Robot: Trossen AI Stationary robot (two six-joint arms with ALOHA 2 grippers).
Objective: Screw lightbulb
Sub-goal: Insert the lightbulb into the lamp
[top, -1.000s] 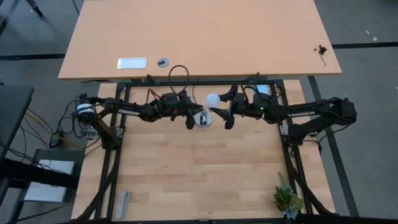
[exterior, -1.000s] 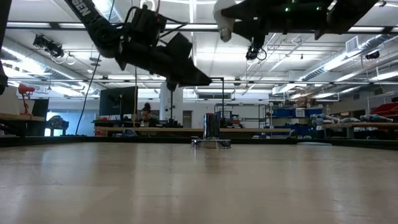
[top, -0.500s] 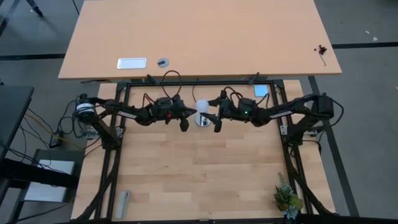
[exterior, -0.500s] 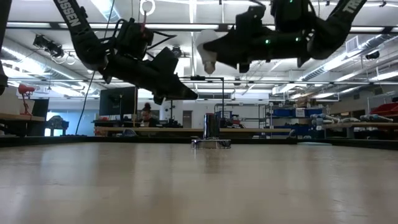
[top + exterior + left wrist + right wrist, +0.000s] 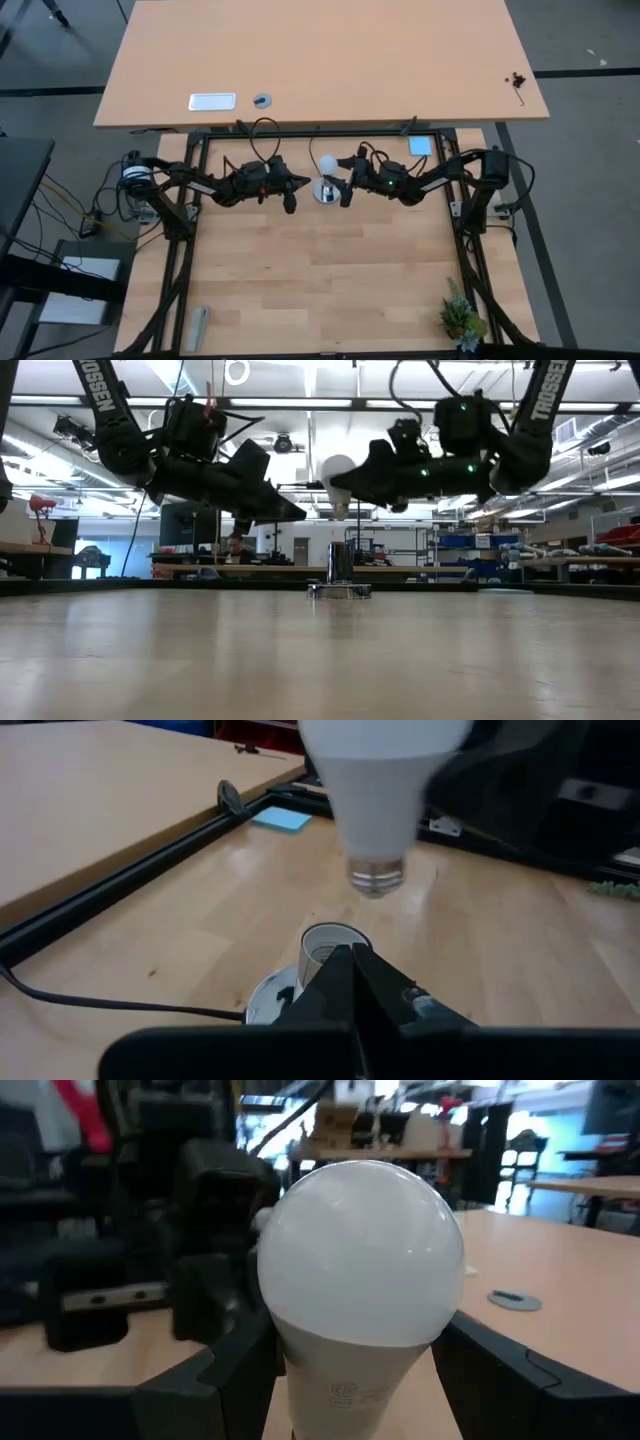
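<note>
Both arms have closed in over the round silvery socket base (image 5: 325, 192)!
Right gripper (image 5: 334, 178) clamps the white frosted pear-shaped lightbulb (image 5: 327, 163) just above it; left gripper (image 5: 294, 193) beside it, pinched together.

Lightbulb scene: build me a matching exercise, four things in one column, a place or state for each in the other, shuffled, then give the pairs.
Things:
1. lightbulb
2. socket base
3. left gripper
4. right gripper

States:
A. shut, holding nothing
B. standing on the table, empty, thin black cord attached
C. in the air above the socket, threaded end down
D. closed around the bulb

Pairs: 1-C, 2-B, 3-A, 4-D
</note>
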